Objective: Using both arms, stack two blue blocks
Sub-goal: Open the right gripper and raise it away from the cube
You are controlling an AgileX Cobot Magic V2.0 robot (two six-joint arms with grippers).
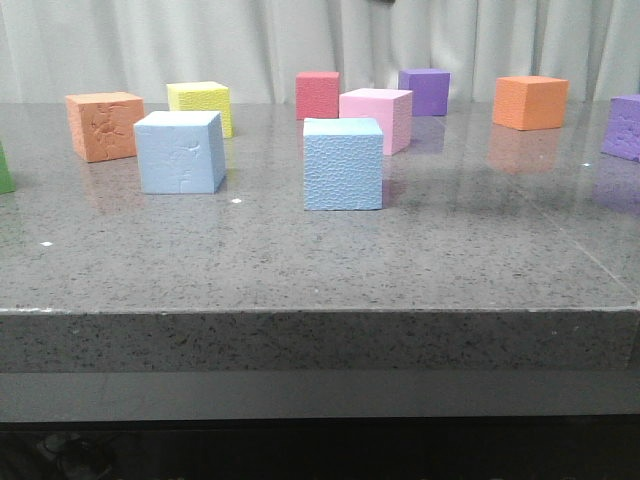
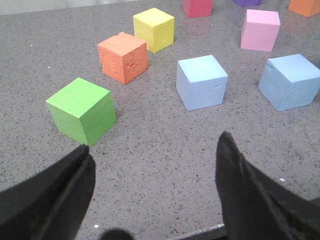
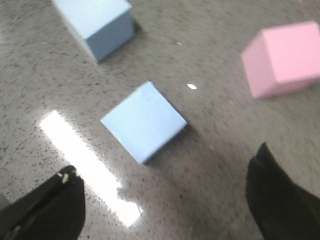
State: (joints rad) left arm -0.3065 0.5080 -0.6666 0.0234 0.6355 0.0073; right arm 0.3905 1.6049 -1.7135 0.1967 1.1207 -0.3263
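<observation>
1. My left gripper [image 2: 155, 190]: fingers [image 2: 50, 195] partly open, empty, hanging over bare desk [image 1: 300, 260] on the near side of the left blue block [image 2: 201, 81].
2. My right gripper [image 3: 165, 200]: fingers [image 3: 280, 200] spread apart, empty, above the desk just short of the centre blue block [image 3: 144, 120]; this view is blurred.
3. Blue blocks, count 2. Taking the pink cube [image 1: 377, 117] as landmark: the centre blue block [image 1: 343, 163] sits just in front of it, close but apparently not touching; the left blue block [image 1: 180, 151] sits well to its left and slightly forward. Both rest flat on the desk, apart from each other, unstacked.
4. Other cubes, front view: orange 2 [image 1: 104, 126] [image 1: 530, 101], purple 2 [image 1: 424, 91] [image 1: 624, 127], yellow 1 [image 1: 200, 104], red 1 [image 1: 317, 95], pink 1, green 1 [image 2: 81, 110], seen whole only from my left wrist.
5. Risk, judged: the pink cube crowds the centre blue block, so a wide right approach could nudge it.
6. Risk, judged: foam yields; squeezing hard may tilt a block, giving an off-square release.
7. Risk, judged: both arms converging on 1 stack could collide.
8. Risk, judged: the yellow cube just behind the left blue block may be bumped.
</observation>
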